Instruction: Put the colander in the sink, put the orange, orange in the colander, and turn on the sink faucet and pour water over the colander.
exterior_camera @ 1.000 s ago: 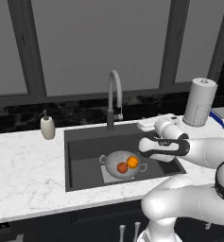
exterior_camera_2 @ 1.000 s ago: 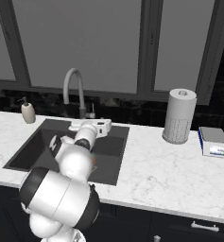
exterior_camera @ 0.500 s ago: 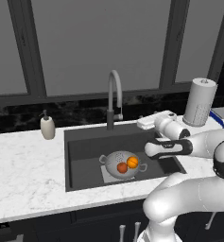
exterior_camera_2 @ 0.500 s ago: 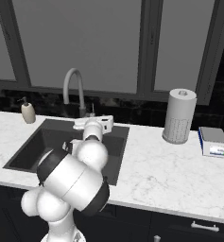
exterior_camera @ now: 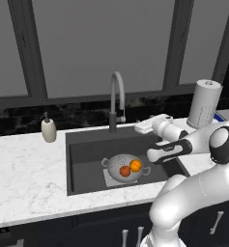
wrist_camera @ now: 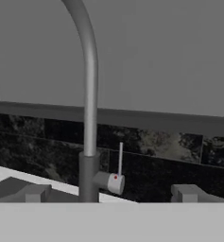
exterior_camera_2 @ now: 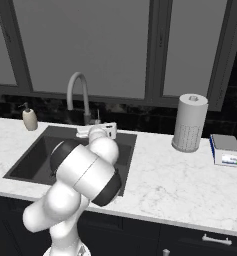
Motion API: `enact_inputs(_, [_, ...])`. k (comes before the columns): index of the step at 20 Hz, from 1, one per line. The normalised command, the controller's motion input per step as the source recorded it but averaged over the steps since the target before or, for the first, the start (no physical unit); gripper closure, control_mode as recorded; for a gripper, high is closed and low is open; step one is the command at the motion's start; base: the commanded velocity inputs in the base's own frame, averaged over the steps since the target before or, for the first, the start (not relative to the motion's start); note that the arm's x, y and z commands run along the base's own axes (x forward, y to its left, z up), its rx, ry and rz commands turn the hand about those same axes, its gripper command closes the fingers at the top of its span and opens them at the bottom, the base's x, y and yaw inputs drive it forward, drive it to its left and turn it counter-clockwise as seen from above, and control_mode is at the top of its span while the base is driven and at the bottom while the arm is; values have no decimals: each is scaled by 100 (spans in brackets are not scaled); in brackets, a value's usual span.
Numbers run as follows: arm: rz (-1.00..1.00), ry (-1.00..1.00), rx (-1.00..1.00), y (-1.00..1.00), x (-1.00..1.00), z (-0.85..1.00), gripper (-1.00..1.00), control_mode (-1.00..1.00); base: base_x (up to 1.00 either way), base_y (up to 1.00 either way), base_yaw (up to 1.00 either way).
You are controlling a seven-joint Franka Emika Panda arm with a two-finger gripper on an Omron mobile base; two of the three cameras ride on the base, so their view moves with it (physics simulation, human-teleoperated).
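Note:
The silvery colander (exterior_camera: 117, 166) rests on the floor of the dark sink (exterior_camera: 84, 149), and both oranges lie inside it: the reddish orange (exterior_camera: 124, 171) and, to its right, the brighter orange (exterior_camera: 135, 165). At the sink's back edge rises the grey gooseneck sink faucet (exterior_camera: 117, 96) (exterior_camera_2: 77, 95). My gripper (exterior_camera: 143, 127) (exterior_camera_2: 92, 131) hovers just right of the faucet's base, above the sink's back rim, open and empty. In the hand view the faucet base (wrist_camera: 88, 177) and its thin upright side lever (wrist_camera: 120, 159) stand close ahead between my fingertips (wrist_camera: 35, 193). No water shows.
A beige soap pump bottle (exterior_camera: 49, 130) stands on the counter left of the sink. Right of the sink are a paper towel roll (exterior_camera: 204, 102) and a small white and blue scale (exterior_camera_2: 225, 150). A dark backsplash and window run behind the faucet.
My hand has moved left along the sink's back edge toward the faucet, and the arm's elbow has swung. The colander and oranges stay put.

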Motion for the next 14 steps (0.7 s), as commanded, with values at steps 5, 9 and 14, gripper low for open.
enact_inputs(5, [0,0,0,0,2,-6,-100,-100,0,0,0])
enact_inputs(9, [0,0,0,0,0,-1,-100,-100,0,0,0])
enact_inputs(14, [0,0,0,0,0,0,-100,-100,0,0,0])
